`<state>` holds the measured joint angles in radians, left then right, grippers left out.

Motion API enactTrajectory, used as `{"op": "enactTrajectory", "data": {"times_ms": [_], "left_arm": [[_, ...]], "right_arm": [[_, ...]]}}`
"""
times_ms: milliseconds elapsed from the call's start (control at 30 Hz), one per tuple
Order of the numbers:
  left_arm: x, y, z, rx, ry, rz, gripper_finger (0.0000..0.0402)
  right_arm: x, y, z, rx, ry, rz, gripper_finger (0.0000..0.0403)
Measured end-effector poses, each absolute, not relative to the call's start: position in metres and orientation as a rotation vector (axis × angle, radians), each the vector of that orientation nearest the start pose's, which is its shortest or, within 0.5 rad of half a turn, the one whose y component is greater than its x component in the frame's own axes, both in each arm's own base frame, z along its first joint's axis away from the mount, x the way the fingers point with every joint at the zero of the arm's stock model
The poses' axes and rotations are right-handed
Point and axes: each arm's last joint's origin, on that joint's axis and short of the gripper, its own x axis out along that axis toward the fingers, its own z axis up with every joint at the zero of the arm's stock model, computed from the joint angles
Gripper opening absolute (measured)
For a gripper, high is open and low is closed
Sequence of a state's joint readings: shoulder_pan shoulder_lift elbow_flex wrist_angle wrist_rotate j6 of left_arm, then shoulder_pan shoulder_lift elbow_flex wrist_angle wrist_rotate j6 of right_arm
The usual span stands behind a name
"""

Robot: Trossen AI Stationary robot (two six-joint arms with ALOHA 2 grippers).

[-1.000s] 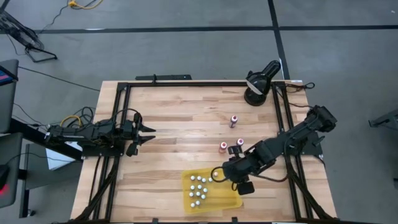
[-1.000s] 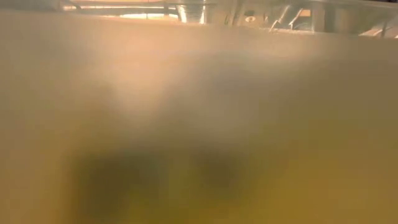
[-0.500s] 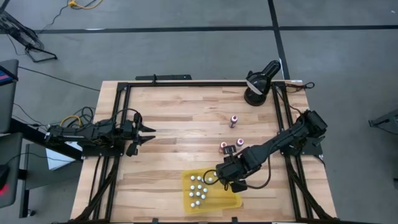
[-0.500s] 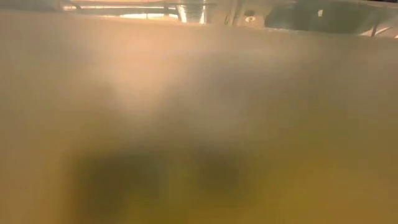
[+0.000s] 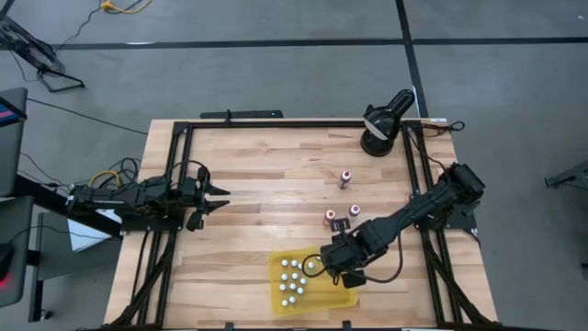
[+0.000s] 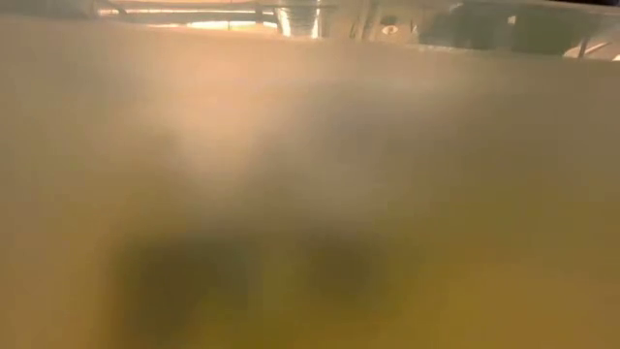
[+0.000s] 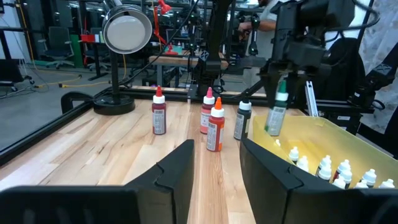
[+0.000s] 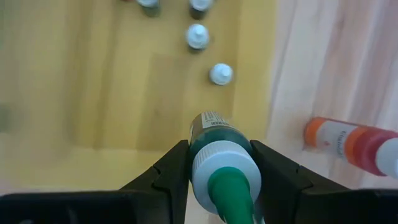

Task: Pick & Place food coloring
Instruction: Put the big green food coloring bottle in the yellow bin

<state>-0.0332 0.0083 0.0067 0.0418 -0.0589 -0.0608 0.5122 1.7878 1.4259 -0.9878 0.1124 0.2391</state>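
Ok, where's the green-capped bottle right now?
The green-capped bottle is gripped by the right gripper, above the yellow tray's far-right part.

The low view is a yellow-brown blur from edge to edge; only a strip of room shows along its upper rim, and nothing on the table can be made out there.

From above, the bottles (image 5: 291, 277) in the tray (image 5: 342, 299) are white specks, their labels too small to read. The right gripper (image 5: 318, 264) hides whatever it carries at the tray's two o'clock corner.

In the right wrist view the green bottle (image 8: 221, 155) is cut off at its tip, and the orange bottle (image 8: 354, 142) runs off the edge.

In the left wrist view the right arm's upper part is cut off.
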Motion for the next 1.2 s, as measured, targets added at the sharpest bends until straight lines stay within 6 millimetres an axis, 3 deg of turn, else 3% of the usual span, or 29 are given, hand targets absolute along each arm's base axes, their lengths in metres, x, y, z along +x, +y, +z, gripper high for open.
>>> {"op": "enactTrajectory", "data": {"times_ms": [200, 400, 767, 1067, 1200], "left_arm": [[0.098, -0.002, 0.169, -0.063, -0.041, 0.025, 0.0121], [0.098, -0.002, 0.169, -0.062, -0.041, 0.025, 0.0121], [0.098, -0.002, 0.169, -0.063, -0.041, 0.024, 0.0121], [0.098, -0.002, 0.169, -0.063, -0.041, 0.024, 0.0121], [0.098, -0.002, 0.169, -0.063, -0.041, 0.024, 0.0121]], "right_arm": [[0.301, 0.184, 0.26, -0.166, 1.298, 0.23, 0.0134], [0.29, 0.199, 0.275, -0.064, 1.326, 0.175, 0.0134], [0.275, 0.227, 0.276, 0.177, 1.33, 0.077, 0.0135], [0.277, 0.226, 0.277, 0.268, 1.256, -0.093, 0.0138], [0.285, 0.235, 0.263, 0.277, 1.254, -0.081, 0.0138]]}}
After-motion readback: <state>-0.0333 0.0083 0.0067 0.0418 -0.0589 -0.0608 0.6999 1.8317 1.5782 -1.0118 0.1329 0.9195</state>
